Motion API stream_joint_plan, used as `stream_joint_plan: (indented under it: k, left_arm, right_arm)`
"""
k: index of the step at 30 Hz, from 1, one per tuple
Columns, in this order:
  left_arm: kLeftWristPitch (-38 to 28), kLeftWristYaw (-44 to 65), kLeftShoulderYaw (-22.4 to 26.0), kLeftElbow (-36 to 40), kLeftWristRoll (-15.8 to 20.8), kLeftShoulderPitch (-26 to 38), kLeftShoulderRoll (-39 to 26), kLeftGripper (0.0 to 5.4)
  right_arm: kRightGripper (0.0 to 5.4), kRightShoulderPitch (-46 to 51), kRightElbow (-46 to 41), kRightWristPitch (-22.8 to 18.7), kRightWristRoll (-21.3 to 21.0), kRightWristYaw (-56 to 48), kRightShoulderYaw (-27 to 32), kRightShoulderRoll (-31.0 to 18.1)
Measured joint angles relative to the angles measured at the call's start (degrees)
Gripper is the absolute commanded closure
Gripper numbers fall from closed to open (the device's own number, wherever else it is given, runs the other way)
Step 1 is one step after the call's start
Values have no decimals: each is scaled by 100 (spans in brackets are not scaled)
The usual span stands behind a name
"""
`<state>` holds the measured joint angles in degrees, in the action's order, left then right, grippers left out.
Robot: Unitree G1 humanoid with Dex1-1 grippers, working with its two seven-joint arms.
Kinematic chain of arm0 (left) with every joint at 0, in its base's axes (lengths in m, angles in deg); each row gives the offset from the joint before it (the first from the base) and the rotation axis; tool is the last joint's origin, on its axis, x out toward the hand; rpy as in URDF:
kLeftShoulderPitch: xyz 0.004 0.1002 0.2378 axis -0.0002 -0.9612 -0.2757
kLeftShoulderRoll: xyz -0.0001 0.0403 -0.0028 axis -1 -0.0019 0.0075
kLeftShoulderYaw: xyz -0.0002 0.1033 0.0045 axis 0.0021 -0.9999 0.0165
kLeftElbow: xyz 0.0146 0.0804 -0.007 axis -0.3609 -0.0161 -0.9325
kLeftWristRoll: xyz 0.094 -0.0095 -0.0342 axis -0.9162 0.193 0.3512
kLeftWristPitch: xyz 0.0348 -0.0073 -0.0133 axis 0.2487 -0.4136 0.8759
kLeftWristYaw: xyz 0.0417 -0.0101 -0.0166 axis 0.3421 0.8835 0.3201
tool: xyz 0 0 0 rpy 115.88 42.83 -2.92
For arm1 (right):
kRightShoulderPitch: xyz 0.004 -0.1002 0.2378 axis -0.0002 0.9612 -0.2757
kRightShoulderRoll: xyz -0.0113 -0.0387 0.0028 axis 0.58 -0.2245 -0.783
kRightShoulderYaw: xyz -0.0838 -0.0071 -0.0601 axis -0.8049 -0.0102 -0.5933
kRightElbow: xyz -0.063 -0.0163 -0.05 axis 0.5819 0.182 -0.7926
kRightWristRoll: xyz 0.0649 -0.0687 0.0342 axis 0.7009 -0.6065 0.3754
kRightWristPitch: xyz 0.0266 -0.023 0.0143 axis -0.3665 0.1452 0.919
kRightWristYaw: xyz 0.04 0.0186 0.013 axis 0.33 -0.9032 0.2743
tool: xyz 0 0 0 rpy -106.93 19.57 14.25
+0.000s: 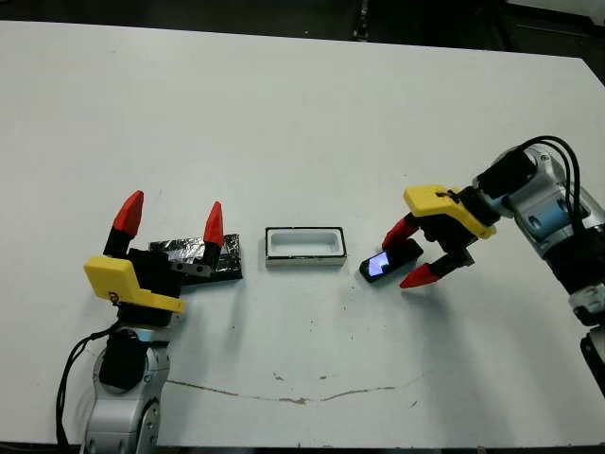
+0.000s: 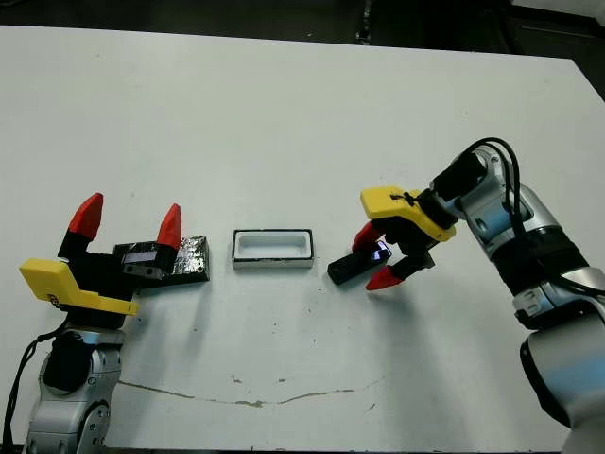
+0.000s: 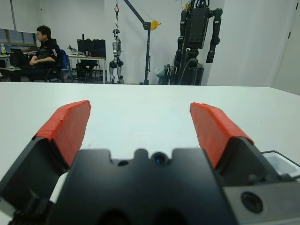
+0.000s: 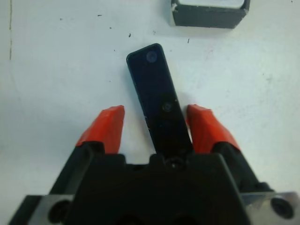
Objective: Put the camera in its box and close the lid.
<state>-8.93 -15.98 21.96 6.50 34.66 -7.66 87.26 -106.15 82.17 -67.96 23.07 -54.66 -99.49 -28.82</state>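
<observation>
The camera (image 4: 157, 101) lies on the table (image 1: 302, 113) just beside the empty box (image 1: 303, 247), between the open right end effector's (image 1: 409, 253) fingers but not gripped, while the open, empty left end effector (image 1: 170, 222) waits over the lid (image 1: 189, 253), so everything is left.

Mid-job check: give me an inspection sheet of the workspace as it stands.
Surface: white table, cracked line near front edge.
Camera: on table, between open right gripper fingers, not clamped.
Box: open, empty, centre.
Lid: flat on table, at robot's left of box, partly behind left gripper.
Left gripper: open, holding nothing.
Clutter: nothing seen.
Cables: black cables on right arm.
Surroundings: seated person, robot rigs beyond table.
</observation>
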Motion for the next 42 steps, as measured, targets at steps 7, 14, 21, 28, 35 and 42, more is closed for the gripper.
stream_joint_plan:
  k: [7,14,21,28,35,42]
  left_arm:
    - [0,-36,3,1,6,0,0,0]
    - [0,-43,2,8,-6,-3,-1,0]
    - [1,-44,-2,66,-3,-14,-1,0]
    - [1,-45,0,66,-34,-14,-2,0]
    - [1,-46,1,65,-21,-17,-1,0]
    - [1,-46,-4,65,-4,-21,0,0]
  right_arm:
    - [342,76,-204,141,-71,0,-4,-2]
    - [374,141,-480,159,-100,1,-85,-81]
    - [374,267,-624,80,112,-2,20,-224]
    - [374,240,-783,-1046,601,-4,699,-367]
    - [374,147,-509,-1170,1407,0,1357,-150]
    - [374,181,-528,-1261,1685,400,1815,427]
